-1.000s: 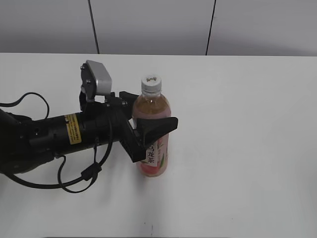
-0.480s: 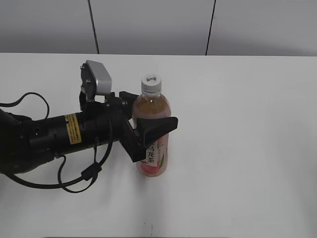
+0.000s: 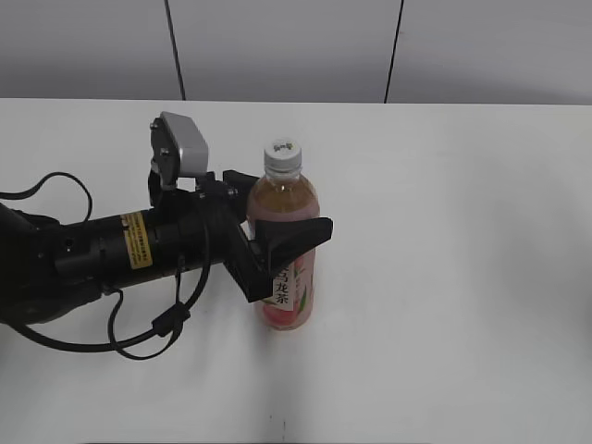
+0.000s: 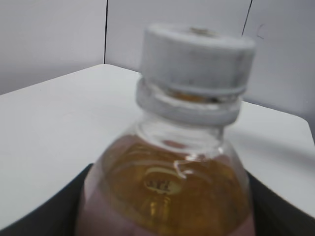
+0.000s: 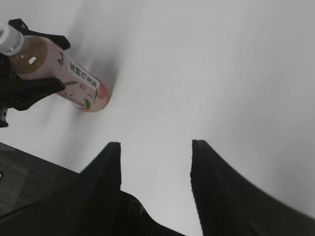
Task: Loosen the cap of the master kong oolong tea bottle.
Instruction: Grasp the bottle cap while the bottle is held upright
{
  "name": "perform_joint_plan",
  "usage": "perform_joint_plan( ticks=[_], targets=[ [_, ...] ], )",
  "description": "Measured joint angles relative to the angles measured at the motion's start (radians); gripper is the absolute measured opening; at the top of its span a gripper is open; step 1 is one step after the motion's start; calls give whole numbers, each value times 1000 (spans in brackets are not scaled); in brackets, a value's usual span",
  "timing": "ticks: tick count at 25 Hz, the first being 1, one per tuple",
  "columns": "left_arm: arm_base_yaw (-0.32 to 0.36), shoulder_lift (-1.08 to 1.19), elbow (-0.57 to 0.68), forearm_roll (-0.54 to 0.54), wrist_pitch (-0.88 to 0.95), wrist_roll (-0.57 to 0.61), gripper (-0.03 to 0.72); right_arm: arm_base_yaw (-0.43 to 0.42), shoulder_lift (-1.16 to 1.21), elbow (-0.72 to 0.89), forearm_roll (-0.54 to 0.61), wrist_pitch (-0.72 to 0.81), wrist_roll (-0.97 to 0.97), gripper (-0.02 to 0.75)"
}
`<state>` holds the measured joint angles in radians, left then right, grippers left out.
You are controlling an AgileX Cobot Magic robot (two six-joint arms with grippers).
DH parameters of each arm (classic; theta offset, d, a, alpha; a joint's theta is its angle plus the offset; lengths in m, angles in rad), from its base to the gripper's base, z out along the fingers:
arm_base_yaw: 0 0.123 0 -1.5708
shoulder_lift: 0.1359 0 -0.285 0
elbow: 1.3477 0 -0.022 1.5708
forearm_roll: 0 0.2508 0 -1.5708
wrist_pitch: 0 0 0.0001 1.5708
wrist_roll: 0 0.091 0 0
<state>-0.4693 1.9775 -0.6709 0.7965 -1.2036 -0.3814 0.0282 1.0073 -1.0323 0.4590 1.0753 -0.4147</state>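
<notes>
table (image 3: 462,277): white, matte | wall (image 3: 277,46): grey panels, dark vertical seams

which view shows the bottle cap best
The exterior view: the cap is sharp, its top and ribbed side both visible. The left wrist view shows it huge but blurred. The right wrist view catches only its edge at the frame corner.

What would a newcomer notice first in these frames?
The master kong oolong tea bottle stands upright mid-table, with the left gripper clamped around its upper body below the white cap. The right gripper hangs open over bare table, well off to the side, holding nothing.
</notes>
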Motion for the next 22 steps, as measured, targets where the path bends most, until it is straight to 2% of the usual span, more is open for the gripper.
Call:
perform_joint_plan(
  ticks=[6,10,15,22],
  targets=[
    [0,0,-1,0,1,0,458,78,240,-248,-12,57,-5,354],
    [0,0,-1,0,0,0,458,188,387,-422,-90,125,13,354],
    [0,0,-1,0,0,0,458,336,560,-629,-168,134,111,354],
    [0,0,-1,0,0,0,458,501,712,-729,-205,136,218,354]
  ],
)
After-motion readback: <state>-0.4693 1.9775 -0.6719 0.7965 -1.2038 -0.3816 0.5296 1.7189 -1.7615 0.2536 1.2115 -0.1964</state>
